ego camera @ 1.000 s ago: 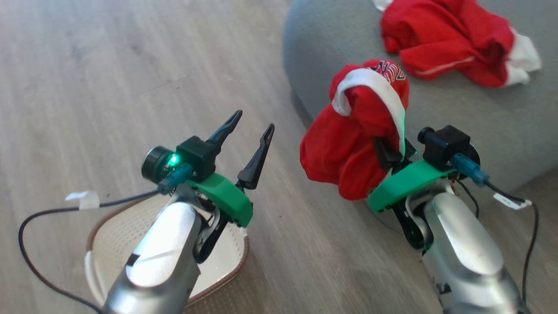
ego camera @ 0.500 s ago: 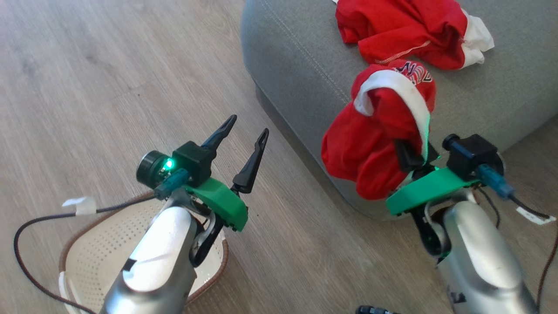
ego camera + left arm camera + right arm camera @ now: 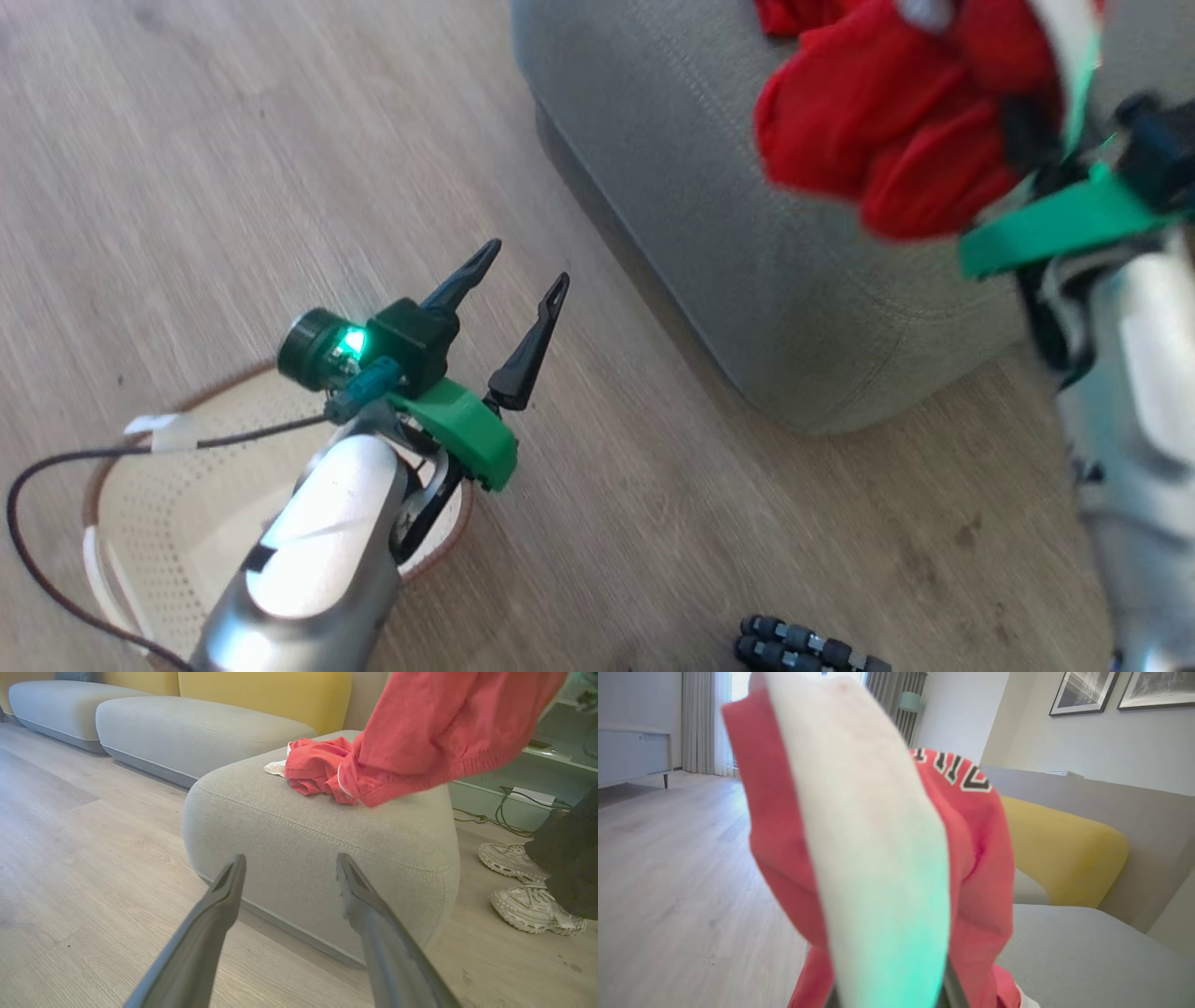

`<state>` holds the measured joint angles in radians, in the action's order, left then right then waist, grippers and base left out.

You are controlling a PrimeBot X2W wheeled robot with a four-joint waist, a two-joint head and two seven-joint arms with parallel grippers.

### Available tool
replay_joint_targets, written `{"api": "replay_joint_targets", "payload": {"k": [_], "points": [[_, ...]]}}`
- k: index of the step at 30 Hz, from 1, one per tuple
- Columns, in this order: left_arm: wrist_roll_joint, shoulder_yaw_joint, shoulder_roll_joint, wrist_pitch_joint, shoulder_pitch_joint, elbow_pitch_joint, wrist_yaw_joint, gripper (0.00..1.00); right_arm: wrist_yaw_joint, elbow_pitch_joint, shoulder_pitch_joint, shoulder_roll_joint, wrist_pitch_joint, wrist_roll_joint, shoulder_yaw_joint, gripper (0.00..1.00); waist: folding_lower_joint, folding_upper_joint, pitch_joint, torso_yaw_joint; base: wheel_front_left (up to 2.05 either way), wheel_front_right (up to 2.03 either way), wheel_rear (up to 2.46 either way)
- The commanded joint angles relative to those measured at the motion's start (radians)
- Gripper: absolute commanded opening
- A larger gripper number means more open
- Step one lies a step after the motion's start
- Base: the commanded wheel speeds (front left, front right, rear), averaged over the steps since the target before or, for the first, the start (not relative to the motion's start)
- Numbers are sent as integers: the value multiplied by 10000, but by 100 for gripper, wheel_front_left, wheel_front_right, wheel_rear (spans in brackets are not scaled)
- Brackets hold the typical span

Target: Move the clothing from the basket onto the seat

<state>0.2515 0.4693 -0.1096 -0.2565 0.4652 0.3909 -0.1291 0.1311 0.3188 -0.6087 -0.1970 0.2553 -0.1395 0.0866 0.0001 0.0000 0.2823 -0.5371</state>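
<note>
Left claw: released, its two dark fingers spread with nothing between them, left of centre in the head view above the basket's far rim; in its own wrist view it faces the seat's near side.
Right claw: clenched on the held garment, blurred at the upper right of the head view.
Held garment: red with a white band, hanging off the right claw over the seat's top, inside its near edge; dark letters edged in white show in the right wrist view.
Second garment: lying crumpled on the seat's top.
Seat: its rounded near corner is at centre right.
Basket: lower left on the floor, well apart from the seat.
Open room: a broad strip of bare wood runs between basket and seat; a person's pale shoes stand near the seat's right side.
Change: half a second ago the held garment hung at the seat's near edge, lower in the frame; the left claw has sunk a little.
</note>
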Motion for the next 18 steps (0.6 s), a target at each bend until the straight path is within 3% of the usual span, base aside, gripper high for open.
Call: {"api": "replay_joint_targets", "payload": {"k": [1,18], "points": [[-87,-187,-190,-53,536,-422,-11,100,-4,-218,-486,-183,65,139,-51,0,-1,0,393,180,0,0,0],[75,405,-1117,29,1478,-781,-14,100,-4,1644,-4273,-1494,-17,1853,-2110,0,-1,0,2650,1066,0,0,0]]}}
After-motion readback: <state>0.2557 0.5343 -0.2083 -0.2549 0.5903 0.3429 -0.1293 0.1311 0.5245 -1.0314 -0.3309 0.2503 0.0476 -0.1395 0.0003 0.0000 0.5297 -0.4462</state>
